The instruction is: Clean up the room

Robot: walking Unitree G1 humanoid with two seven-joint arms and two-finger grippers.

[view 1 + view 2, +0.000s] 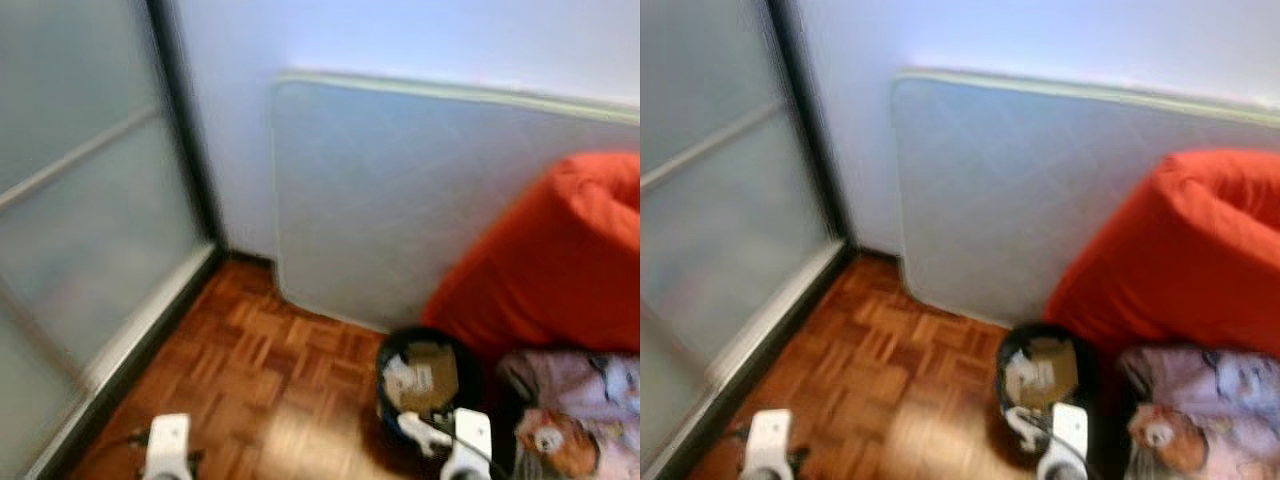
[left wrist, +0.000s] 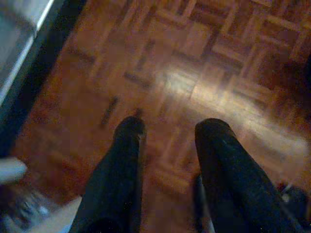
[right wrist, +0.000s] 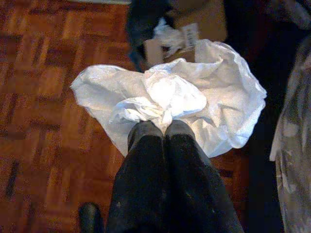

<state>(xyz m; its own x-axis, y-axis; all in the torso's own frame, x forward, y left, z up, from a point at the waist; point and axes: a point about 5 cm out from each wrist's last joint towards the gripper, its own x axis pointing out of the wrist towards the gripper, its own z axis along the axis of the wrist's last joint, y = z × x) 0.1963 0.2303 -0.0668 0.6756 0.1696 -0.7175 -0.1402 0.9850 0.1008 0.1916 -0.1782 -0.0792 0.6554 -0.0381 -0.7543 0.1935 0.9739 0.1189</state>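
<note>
While right gripper (image 3: 164,127) pinches crumpled tissue (image 3: 170,94), black bin (image 1: 430,385) holds cardboard, paper

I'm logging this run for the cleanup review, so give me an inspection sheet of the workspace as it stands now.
Surface: wooden parquet floor, bare in front of the robot.
Job's things: crumpled white paper pinched in the right gripper; black bin just ahead, already holding cardboard and paper scraps.
Clutter: pink printed cloth beside the bin.
Grippers: right gripper shut on the paper, near the bin; left gripper open, holding nothing, above the floor.
Cables: thin dark cable by the right wrist.
Surroundings: pale mattress leaning on the wall, orange beanbag, frosted sliding door.
</note>
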